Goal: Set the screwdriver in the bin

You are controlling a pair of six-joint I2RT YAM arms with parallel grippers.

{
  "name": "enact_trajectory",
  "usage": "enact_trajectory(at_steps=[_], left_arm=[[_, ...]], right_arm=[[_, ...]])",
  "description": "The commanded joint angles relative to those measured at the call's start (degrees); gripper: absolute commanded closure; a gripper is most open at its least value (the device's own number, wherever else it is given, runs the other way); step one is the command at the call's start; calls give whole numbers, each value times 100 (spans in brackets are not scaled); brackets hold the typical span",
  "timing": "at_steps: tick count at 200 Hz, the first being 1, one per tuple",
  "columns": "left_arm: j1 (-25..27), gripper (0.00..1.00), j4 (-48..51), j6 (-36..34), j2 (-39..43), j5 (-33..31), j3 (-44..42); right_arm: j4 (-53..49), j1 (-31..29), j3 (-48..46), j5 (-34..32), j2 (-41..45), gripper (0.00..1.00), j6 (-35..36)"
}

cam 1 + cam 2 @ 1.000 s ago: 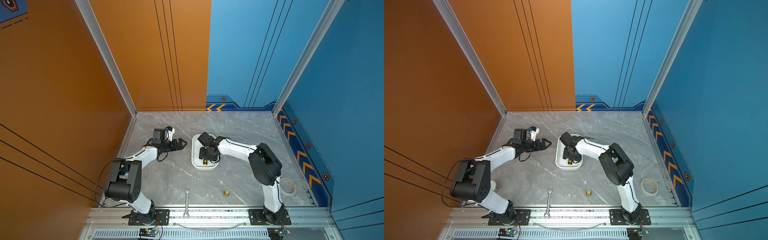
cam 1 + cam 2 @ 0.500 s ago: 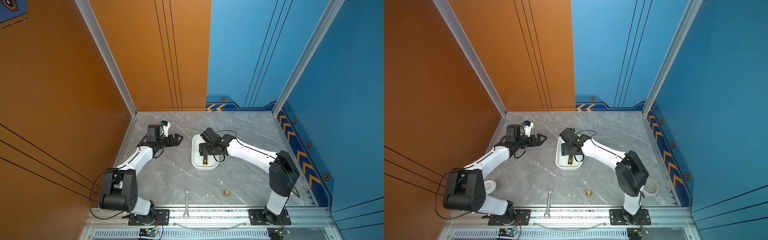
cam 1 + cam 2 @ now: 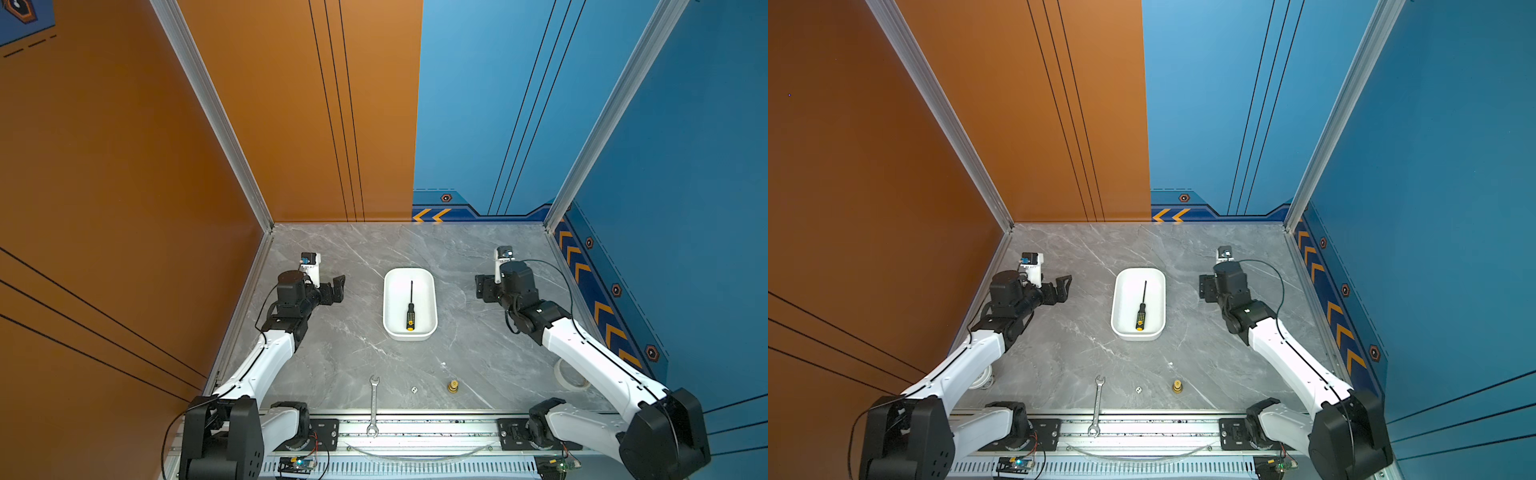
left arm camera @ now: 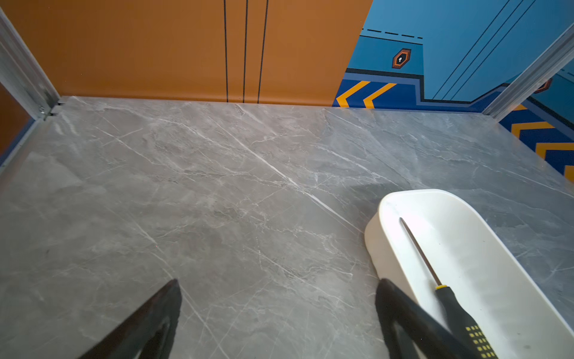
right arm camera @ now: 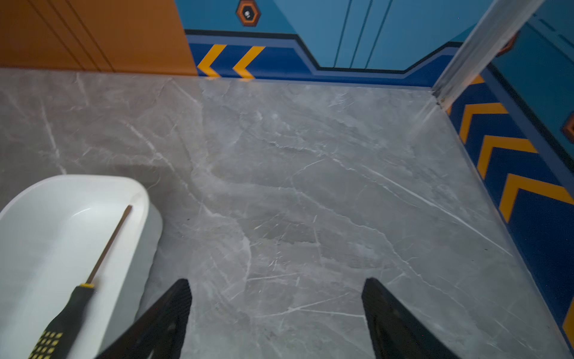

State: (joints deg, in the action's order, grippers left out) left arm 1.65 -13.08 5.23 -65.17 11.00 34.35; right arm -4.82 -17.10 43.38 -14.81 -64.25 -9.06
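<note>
Now screwdriver (image 3: pixel 410 309) lies flat inside bin (image 3: pixel 424 299), my left pincer (image 4: pixel 278 283) and right pincer (image 5: pixel 276 280) both spread wide, empty.

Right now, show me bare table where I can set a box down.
Bare: far strip between bin and back wall; gaps from bin to left pincer and to right pincer. Crowded: near edge, with wrench, die, brass fitting, tape roll.
</note>
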Motion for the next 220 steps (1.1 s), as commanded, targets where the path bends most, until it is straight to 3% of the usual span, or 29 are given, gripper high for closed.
enact_trajectory(at_steps=[1, 54, 83, 112, 149, 220], left_arm=[[-42, 2, -402, -374, 118, -366, -98], [-110, 2, -1342, -748, -242, -698, -555], [-199, 2, -1810, -751, -528, -817, -752], [-275, 2, -2362, -762, -838, -905, -958], [-402, 2, -2480, -471, -1121, -791, -934], [-411, 2, -3429, -486, -2002, -661, -1130]], right_arm=[[1571, 600, -793, -6, 356, 13, 427], [3712, 1446, -2250, 229, -152, 10, 454], [4907, 1464, -2570, 282, -1046, 10, 474], [5252, 1456, -2427, 353, -1505, 9, 494], [6618, 1358, -2620, 169, -2496, 10, 597], [5843, 1407, -2276, 270, -2442, 8, 557]])
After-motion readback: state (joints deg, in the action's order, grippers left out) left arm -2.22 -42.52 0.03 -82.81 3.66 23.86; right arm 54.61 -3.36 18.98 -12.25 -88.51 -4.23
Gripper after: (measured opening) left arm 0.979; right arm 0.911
